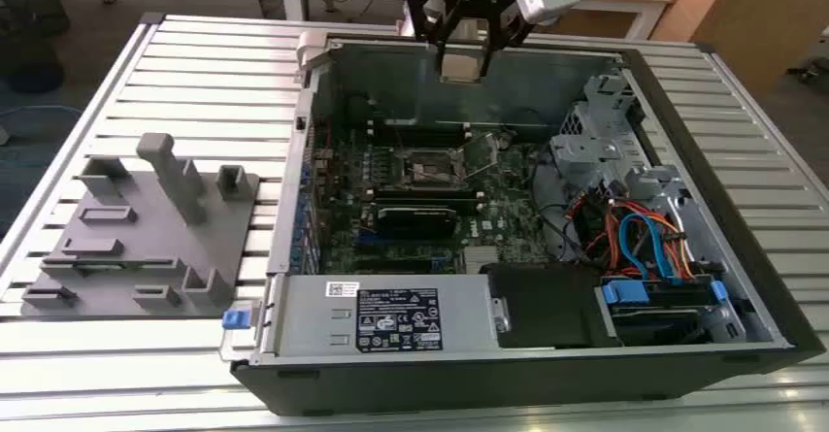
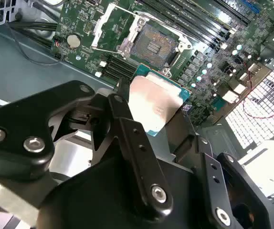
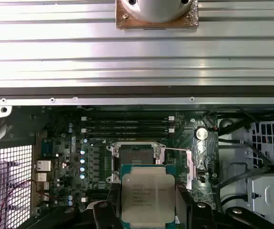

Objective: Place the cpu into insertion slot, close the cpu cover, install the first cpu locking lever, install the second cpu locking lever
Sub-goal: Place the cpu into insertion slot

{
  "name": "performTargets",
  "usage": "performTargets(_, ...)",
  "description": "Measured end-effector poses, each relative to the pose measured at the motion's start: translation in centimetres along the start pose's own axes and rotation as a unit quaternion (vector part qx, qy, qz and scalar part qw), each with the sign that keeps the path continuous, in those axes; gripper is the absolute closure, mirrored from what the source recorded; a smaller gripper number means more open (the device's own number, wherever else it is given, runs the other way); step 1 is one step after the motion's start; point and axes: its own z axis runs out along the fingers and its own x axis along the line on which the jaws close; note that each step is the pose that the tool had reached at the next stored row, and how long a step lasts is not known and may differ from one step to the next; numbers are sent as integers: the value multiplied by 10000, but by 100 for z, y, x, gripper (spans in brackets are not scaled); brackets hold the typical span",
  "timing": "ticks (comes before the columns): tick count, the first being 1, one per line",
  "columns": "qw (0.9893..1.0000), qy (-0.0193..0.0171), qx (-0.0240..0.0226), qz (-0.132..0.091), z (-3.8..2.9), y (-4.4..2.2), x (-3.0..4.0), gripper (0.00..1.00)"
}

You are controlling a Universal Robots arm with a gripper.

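Observation:
My gripper (image 1: 463, 63) hangs above the inside of the open computer case, shut on the cpu (image 1: 463, 67). In both wrist views the cpu (image 2: 153, 102) (image 3: 144, 195) shows its dull silver top with a green edge, held between the black fingers (image 2: 127, 124) (image 3: 109, 210). The insertion slot (image 1: 432, 168) (image 2: 152, 44) (image 3: 133, 153) lies bare on the green board below, dark in the middle. Beside it the cpu cover (image 2: 126, 46) (image 3: 187, 167) stands swung open, with thin wire levers raised next to it.
Long black memory slots (image 3: 127, 125) run beside the socket, and a black module (image 1: 414, 220) sits on its near side. Case walls (image 1: 388, 49) ring the board. A drive cage with cables (image 1: 647, 238) and a power supply (image 1: 388, 315) fill the case. A grey fixture (image 1: 143, 228) stands outside.

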Motion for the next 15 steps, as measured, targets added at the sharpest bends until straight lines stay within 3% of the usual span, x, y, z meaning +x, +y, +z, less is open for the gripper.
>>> performTargets(15, 10000, -1, 2, 8, 0, 0, 0, 46)
